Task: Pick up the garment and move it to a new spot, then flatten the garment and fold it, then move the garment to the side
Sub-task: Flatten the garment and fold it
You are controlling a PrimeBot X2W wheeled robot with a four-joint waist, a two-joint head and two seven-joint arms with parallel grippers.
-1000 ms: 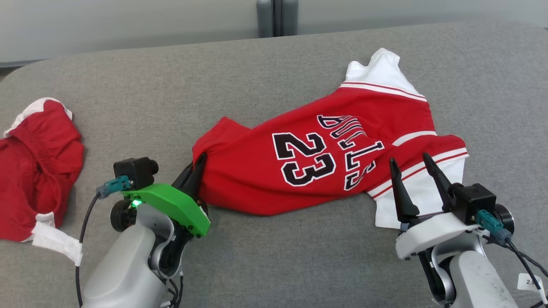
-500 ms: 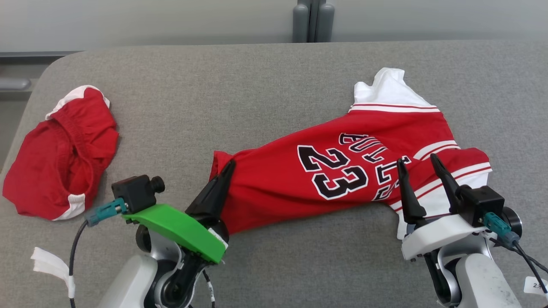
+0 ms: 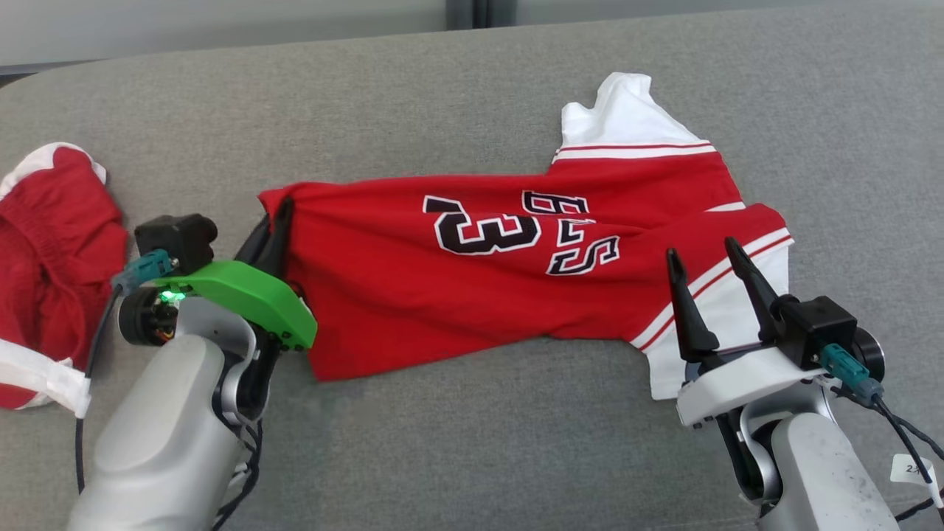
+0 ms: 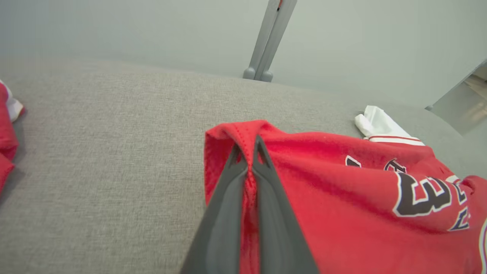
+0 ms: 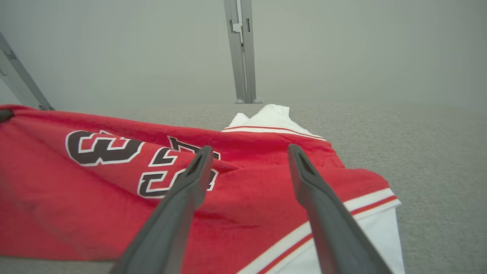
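**Left gripper (image 3: pixel 279 221) pinching the jersey's red edge; right gripper (image 3: pixel 700 248) spread wide**

Head view: the jersey (image 3: pixel 457 295) lies stretched across the middle of the grey padded surface (image 3: pixel 442 442), one white sleeve at 1 o'clock. Red shorts (image 3: pixel 51 243) lie at 9 o'clock. The left wrist view alone shows red cloth nipped between the closed fingers (image 4: pixel 224 213). The right wrist view alone shows the parted fingers (image 5: pixel 171 213) over the striped sleeve at 4 o'clock; contact cannot be told. At 12 o'clock, a grey post (image 5: pixel 243 49) stands against a pale wall (image 5: pixel 114 45).
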